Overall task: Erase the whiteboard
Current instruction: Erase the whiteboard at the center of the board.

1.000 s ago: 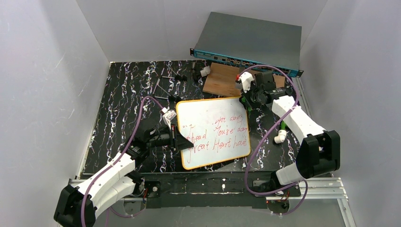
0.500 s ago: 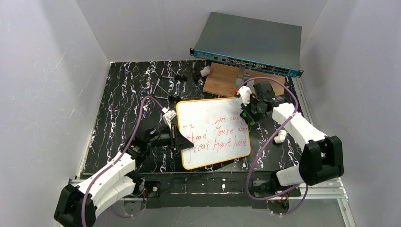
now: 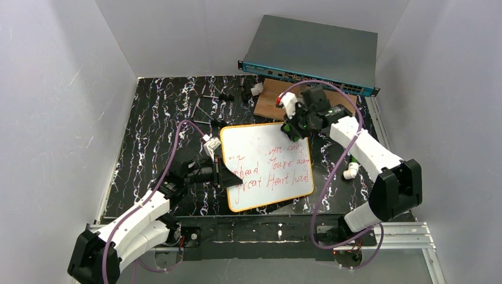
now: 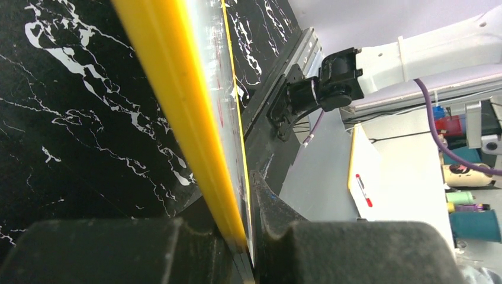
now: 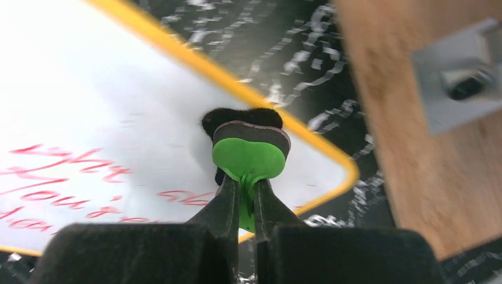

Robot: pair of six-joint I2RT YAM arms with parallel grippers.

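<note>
The whiteboard (image 3: pixel 266 165) with an orange-yellow frame and red handwriting is held up above the middle of the black marbled table. My left gripper (image 3: pixel 224 172) is shut on its left edge; the left wrist view shows the yellow frame (image 4: pixel 189 100) clamped between the jaws. My right gripper (image 3: pixel 294 125) is shut on a green eraser (image 5: pixel 248 157) with a black felt pad, which presses on the board's far right corner (image 5: pixel 296 171). Red writing (image 5: pixel 65 171) lies to the left of the eraser.
A brown wooden board (image 3: pixel 277 99) lies just behind the whiteboard, with a metal bracket (image 5: pixel 459 77) on it. A grey network switch (image 3: pixel 311 53) stands at the back. Small metal parts (image 3: pixel 213 94) lie at the far left. A white pipe elbow with a green part (image 3: pixel 351 168) lies to the right.
My right gripper with the eraser has moved left along the whiteboard's far edge, from off its right corner onto the board. The left arm and the board have not moved.
</note>
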